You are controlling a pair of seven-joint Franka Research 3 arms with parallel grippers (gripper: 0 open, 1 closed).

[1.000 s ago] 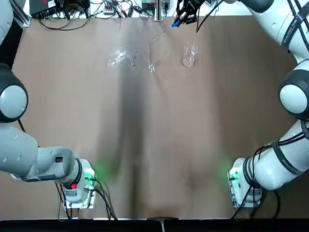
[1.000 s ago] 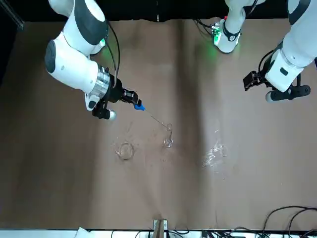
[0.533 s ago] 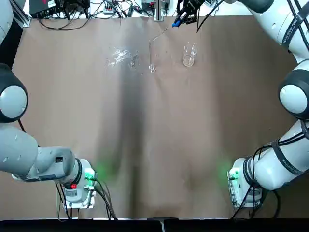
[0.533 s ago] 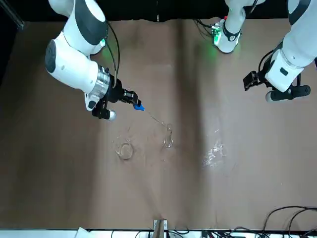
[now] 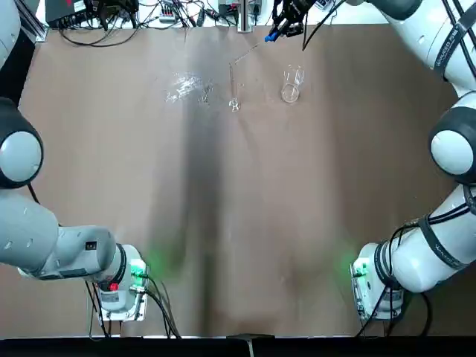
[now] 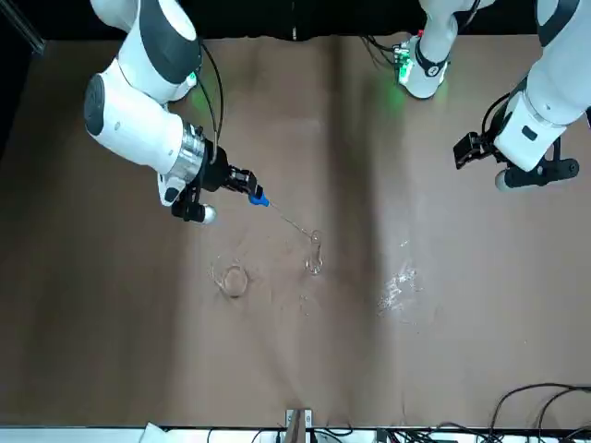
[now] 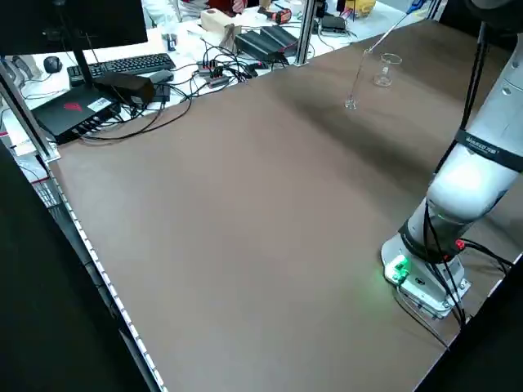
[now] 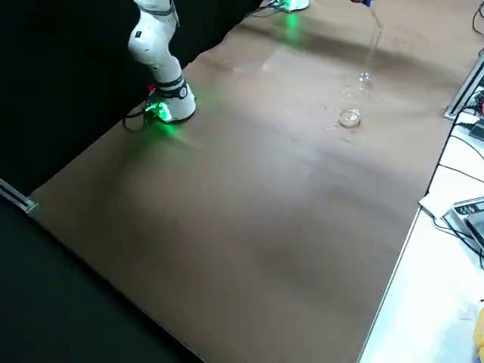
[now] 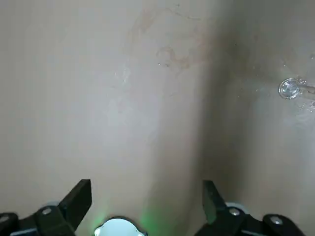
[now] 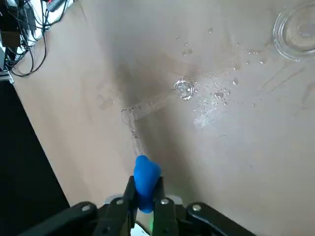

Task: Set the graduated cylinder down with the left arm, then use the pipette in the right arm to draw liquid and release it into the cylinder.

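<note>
The graduated cylinder [image 5: 233, 88] stands upright on the brown table at the far middle, with its small foot [image 6: 314, 268] on the surface. My right gripper [image 6: 242, 181] is shut on the pipette's blue bulb [image 10: 146, 181]. The pipette [image 6: 288, 220] slants down from the gripper, and its tip is at the cylinder's mouth [image 10: 129, 116]. Any liquid inside the glass is too faint to tell. My left gripper [image 6: 464, 152] hangs open and empty, well off to the robot's left of the cylinder. The left wrist view shows its fingers [image 9: 74, 202] spread wide above bare table.
A short clear beaker [image 5: 291, 86] stands on the robot's right of the cylinder. A glassy clear cluster [image 5: 185, 86] lies on the cylinder's other side. Droplets [image 10: 211, 104] dot the table near the cylinder's foot. Cables and electronics [image 5: 149, 11] line the far edge.
</note>
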